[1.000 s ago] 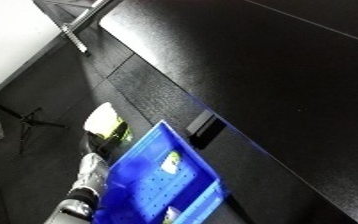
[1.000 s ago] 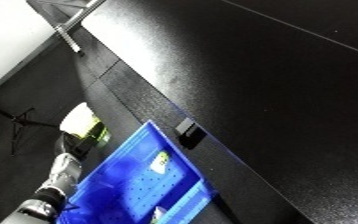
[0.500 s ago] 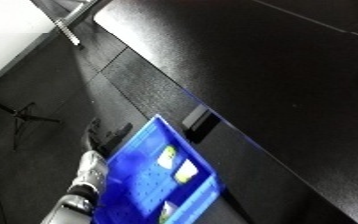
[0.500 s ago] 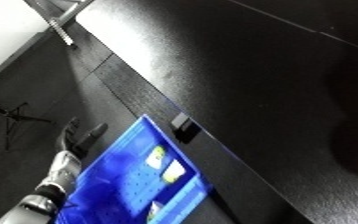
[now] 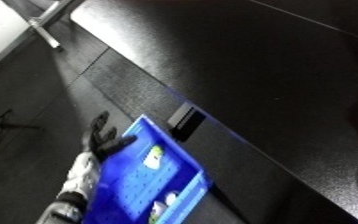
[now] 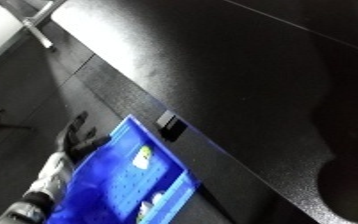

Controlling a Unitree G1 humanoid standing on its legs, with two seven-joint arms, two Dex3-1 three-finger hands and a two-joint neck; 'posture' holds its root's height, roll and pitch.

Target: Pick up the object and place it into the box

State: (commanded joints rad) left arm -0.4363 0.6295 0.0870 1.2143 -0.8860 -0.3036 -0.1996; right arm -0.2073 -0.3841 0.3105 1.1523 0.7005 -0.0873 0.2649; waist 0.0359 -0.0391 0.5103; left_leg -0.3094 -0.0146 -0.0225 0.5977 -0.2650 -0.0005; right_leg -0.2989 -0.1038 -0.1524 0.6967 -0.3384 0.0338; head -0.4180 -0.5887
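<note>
Right now I have my left hand [image 5: 104,140] at the blue bin's [image 5: 135,192] outer wall, about nine o'clock from its top corner, fingers [image 6: 76,126] straight and spread, holding nothing. Inside the bin, a pale yellow-green object [image 5: 153,157] lies near the top end, with another pale piece [image 5: 162,202] toward five o'clock. At two o'clock from the bin, a small dark block [image 5: 189,122] sits beside the black bench [image 5: 273,75].

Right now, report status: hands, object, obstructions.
Left hand open, beside the blue bin, holding nothing. Right hand not in view. Pale object lies inside the bin. Nothing blocking.
</note>
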